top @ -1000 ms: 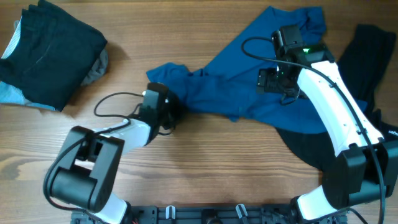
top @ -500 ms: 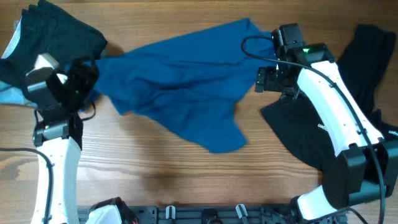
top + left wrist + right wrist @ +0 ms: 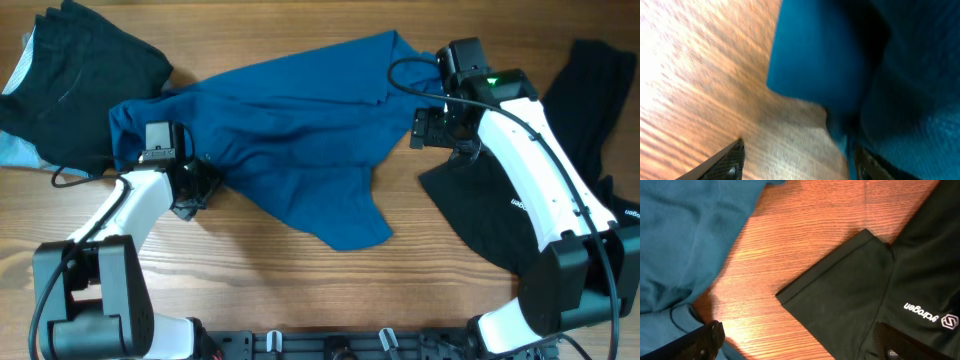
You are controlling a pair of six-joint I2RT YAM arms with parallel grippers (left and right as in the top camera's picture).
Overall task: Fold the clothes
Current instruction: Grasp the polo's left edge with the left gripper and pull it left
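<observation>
The left gripper (image 3: 797,150) stood with its jaws wide apart and pinched nothing. Its wrist view was blurred, but one dark finger (image 3: 727,160) showed over bare wood, and the other was in front of a hanging fold of the blue shirt (image 3: 840,75). That fold came down just beside the second finger, and I could not tell whether it touched it. From overhead, this gripper sat at the shirt's lower left edge, low over the wooden table (image 3: 280,270).

The right gripper (image 3: 797,330) was also spread fully open and empty. Its fingers (image 3: 705,342) framed a patch of table and the cuffed sleeve corner of a black T-shirt (image 3: 865,295). A white printed logo (image 3: 930,316) sat on that T-shirt toward the right. The blue shirt filled the left of this view, its edge near the left finger. From overhead, the right gripper hung just off the shirt's right end.

The blue shirt (image 3: 290,130) lay unfolded and rumpled across the middle of the table. It stretched from the left gripper up to the right one, and one flap trailed toward the front edge. Its left end reached a stack of folded dark clothes (image 3: 80,80) in the far left corner, where a light blue cloth (image 3: 15,150) peeked out underneath. The black T-shirt (image 3: 490,220) lay spread beneath the right arm, and another black garment (image 3: 600,90) lay near the far right edge.
</observation>
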